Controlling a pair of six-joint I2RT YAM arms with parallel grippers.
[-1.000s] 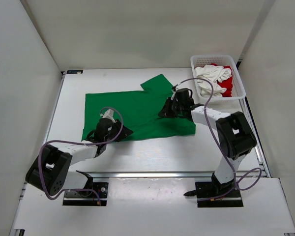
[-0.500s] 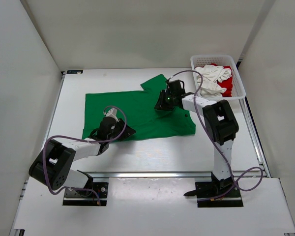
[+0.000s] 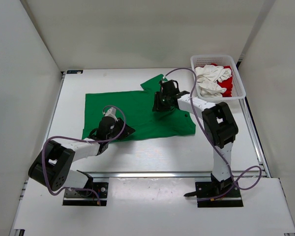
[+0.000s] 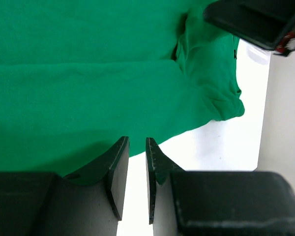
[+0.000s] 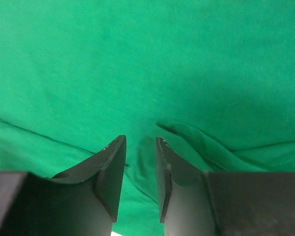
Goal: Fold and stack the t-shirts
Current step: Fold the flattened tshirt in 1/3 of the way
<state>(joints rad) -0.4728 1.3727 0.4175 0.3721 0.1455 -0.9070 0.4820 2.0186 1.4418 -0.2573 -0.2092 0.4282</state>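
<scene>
1. Partly folded in the middle of the white desk [image 3: 152, 155]: a bright green soft cloth t-shirt [image 3: 132, 108], with one sleeve poking toward the far edge.
2. Piled in the white plastic mesh basket [image 3: 239, 83] at the far right corner: a white cloth t-shirt [image 3: 211, 78] and a red cloth t-shirt [image 3: 228, 88], not yet folded.
3. Low over the near hem of the green t-shirt, toward the left edge: the left gripper [image 4: 136, 142], fingers a tiny bit apart, holding nothing.
4. Low over the cloth close to the far sleeve: the right gripper [image 5: 140, 140], fingers a little apart too. Only green cloth in the gap, nothing pinched.
5. Looks like an early part of the job: adjusting the first fold of the green t-shirt.
6. Next, most likely: briefly pinch the cloth with the right gripper alone and adjust it, while the left stays still. Move it evenly, or end up with wrinkles.
</scene>
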